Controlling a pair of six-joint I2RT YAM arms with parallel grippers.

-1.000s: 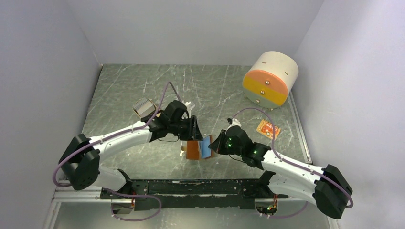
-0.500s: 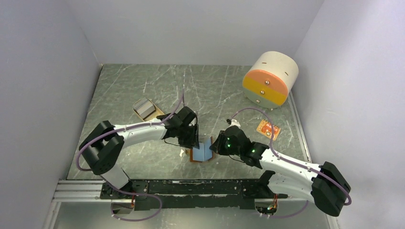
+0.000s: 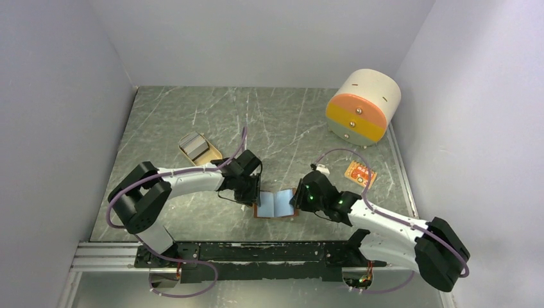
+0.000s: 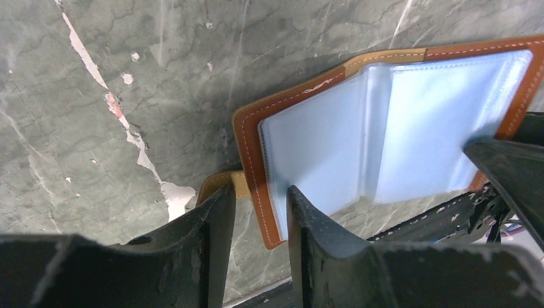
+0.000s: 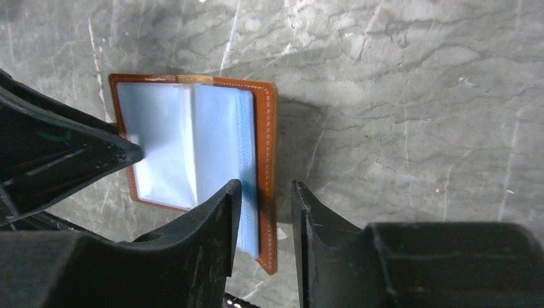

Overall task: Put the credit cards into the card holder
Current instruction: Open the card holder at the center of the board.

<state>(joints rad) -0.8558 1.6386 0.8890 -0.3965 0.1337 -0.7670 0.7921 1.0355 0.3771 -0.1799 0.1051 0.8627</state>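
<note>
The card holder (image 3: pixel 276 204) lies opened flat on the table, blue lining up, between my two grippers. My left gripper (image 3: pixel 253 195) stands at its left edge. In the left wrist view its jaws (image 4: pixel 260 192) are apart and straddle the brown edge of the card holder (image 4: pixel 398 115), with a gap showing. My right gripper (image 3: pixel 297 199) stands at the right edge. Its jaws (image 5: pixel 265 185) are apart around that side of the card holder (image 5: pixel 167 141), gripping nothing. The credit cards (image 3: pixel 191 142), a pale grey stack, sit far back left, away from both grippers.
The cards rest in a tan shallow dish (image 3: pixel 210 154). A cream-and-orange drum-shaped drawer box (image 3: pixel 362 106) stands at the back right. A small orange patterned card (image 3: pixel 360 173) lies behind the right arm. Grey walls close in three sides.
The card holder, held up half open a second ago, now lies flat and fully open. The left arm came down toward the near edge. The right jaws have opened and let go.
</note>
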